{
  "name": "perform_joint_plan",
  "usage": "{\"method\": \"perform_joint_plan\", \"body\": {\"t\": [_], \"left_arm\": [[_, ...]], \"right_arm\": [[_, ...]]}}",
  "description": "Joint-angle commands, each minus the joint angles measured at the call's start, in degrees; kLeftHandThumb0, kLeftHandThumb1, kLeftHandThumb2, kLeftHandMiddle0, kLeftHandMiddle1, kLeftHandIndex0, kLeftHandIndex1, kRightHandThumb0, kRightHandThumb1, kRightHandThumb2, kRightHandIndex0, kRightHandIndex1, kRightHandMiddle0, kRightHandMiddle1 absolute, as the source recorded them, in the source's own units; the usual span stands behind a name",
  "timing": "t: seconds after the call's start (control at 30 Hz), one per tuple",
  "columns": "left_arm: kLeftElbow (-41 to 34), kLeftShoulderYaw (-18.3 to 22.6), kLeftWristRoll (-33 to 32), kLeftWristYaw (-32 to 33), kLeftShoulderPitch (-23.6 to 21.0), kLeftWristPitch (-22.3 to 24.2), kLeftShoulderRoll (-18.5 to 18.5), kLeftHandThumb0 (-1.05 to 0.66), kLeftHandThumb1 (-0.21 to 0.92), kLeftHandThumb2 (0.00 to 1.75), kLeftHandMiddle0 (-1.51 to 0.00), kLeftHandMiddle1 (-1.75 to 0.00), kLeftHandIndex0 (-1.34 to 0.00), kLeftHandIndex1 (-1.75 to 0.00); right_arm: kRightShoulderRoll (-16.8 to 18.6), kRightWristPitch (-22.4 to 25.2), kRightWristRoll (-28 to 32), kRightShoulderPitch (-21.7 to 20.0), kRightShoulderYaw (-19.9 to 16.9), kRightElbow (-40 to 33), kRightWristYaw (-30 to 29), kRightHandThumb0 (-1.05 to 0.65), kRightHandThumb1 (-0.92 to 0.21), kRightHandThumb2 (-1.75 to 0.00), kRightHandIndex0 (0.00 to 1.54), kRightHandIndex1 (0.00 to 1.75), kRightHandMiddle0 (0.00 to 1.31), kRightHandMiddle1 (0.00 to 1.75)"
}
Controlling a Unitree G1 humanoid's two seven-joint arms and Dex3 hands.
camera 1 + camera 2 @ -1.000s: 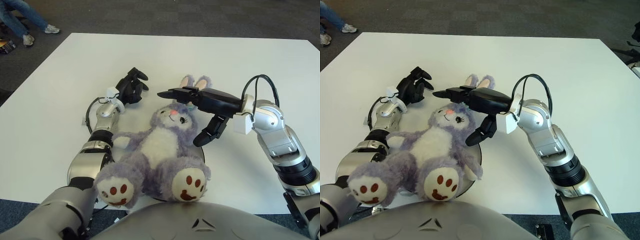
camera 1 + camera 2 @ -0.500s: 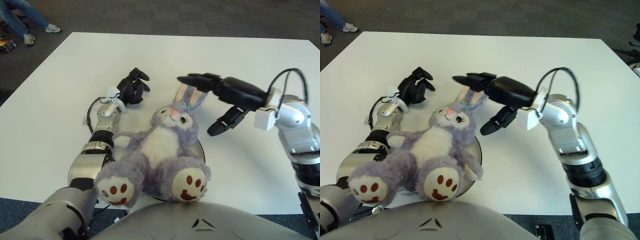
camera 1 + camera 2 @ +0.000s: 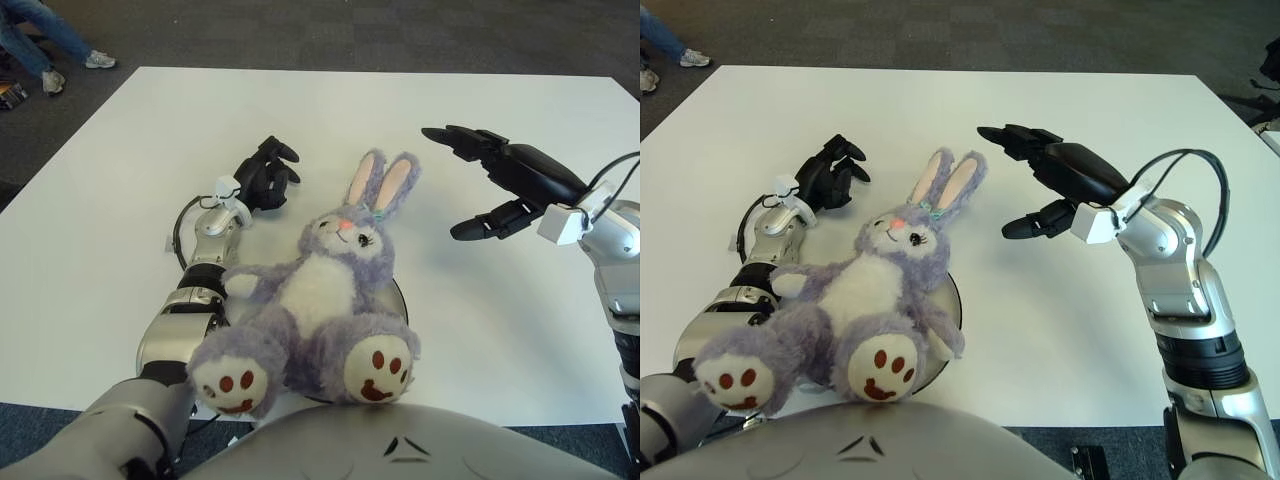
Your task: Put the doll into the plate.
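Doll: the purple and white rabbit doll (image 3: 325,295) is seen lying on its back, ears pointing away from the robot, feet toward it.
Plate: only a dark rim of the plate (image 3: 954,300) is shown, at the doll's left side; the rest is hidden beneath the body.
Doll against plate: the trunk is judged to be seated over the plate, while the right leg and foot appear to hang past its edge; how far cannot be told.
Right hand: the right hand (image 3: 505,180) is held above the table (image 3: 480,110), up and to the right of the doll's ears, well apart from them; its fingers are spread and nothing is gripped.
Left hand: the left hand (image 3: 264,174) is shown to the left of the doll's head, fingers curled, with nothing held; contact with the table cannot be told.
Done: the placing is judged to be complete, since the doll is released and supported.
Left: little is judged to remain beyond the right arm being drawn clear; a nudge may be needed if the overhanging leg counts.
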Motion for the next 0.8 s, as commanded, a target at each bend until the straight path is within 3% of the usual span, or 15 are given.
{"method": "perform_joint_plan", "body": {"t": [0.0,0.07,0.17,0.27,0.53,0.67,0.7,0.73,0.77], "left_arm": [[0.1,-0.46,0.42,0.09,2.12,-0.12,-0.32,-0.01,0.63,0.95,-0.29,-1.75,-0.26,-1.75],[-0.13,-0.53,0.66,0.54,2.22,-0.21,-0.23,-0.01,0.63,0.96,-0.29,-1.75,-0.26,-1.75],[-0.58,-0.62,0.97,1.39,2.52,-0.71,-0.17,-0.01,0.63,0.96,-0.29,-1.75,-0.27,-1.75],[-1.02,-0.61,1.26,2.44,2.68,-1.01,-0.16,-0.01,0.62,0.96,-0.29,-1.75,-0.27,-1.75],[-2.33,0.28,0.3,4.87,3.17,-0.44,-0.52,-0.01,0.67,0.9,-0.26,-1.75,-0.24,-1.75],[-3.6,1.59,-1.92,5.01,3.26,2.03,-1.03,-0.01,0.68,0.89,-0.25,-1.75,-0.23,-1.75],[-4.05,2.07,-2.42,5.64,3.31,3.11,-1.11,-0.01,0.68,0.88,-0.25,-1.75,-0.23,-1.75],[-4.4,2.39,-2.71,6.1,3.38,3.87,-1.16,-0.01,0.67,0.9,-0.26,-1.75,-0.24,-1.75],[-4.67,2.74,-2.88,6.73,3.44,4.53,-1.18,-0.01,0.67,0.9,-0.26,-1.75,-0.24,-1.75]], "right_arm": [[4.01,4.6,-3.42,-0.22,-0.77,0.12,-5.92,-0.58,-0.42,-0.79,0.65,1.45,0.0,0.61],[6.51,6.48,-4.2,-0.4,-0.23,1.24,-8.76,-0.59,-0.43,-0.8,1.0,1.62,0.0,0.72],[10.91,8.43,-2.79,-0.19,0.3,3.95,-12.36,-0.58,-0.45,-0.82,1.19,1.71,0.0,0.87],[13.83,11.02,-0.98,0.05,-0.05,4.43,-13.93,-0.55,-0.48,-0.85,1.26,1.73,0.0,1.02],[17.69,16.02,1.29,1.7,-0.76,3.66,-15.21,-0.51,-0.54,-0.9,1.15,1.75,0.06,1.2],[19.35,16.86,4.17,2.26,-1.59,4.08,-15.39,-0.45,-0.53,-0.96,0.98,1.75,0.1,1.27],[20.37,15.38,6.56,2.5,-2.38,5.77,-15.39,-0.26,-0.48,-1.04,0.89,1.75,0.12,1.3],[21.05,14.26,8.23,2.66,-2.92,6.99,-15.38,-0.17,-0.47,-1.08,0.72,1.74,0.22,1.45],[21.89,12.56,10.66,2.68,-3.71,8.81,-15.07,-0.14,-0.47,-1.09,0.66,1.74,0.26,1.5]]}}
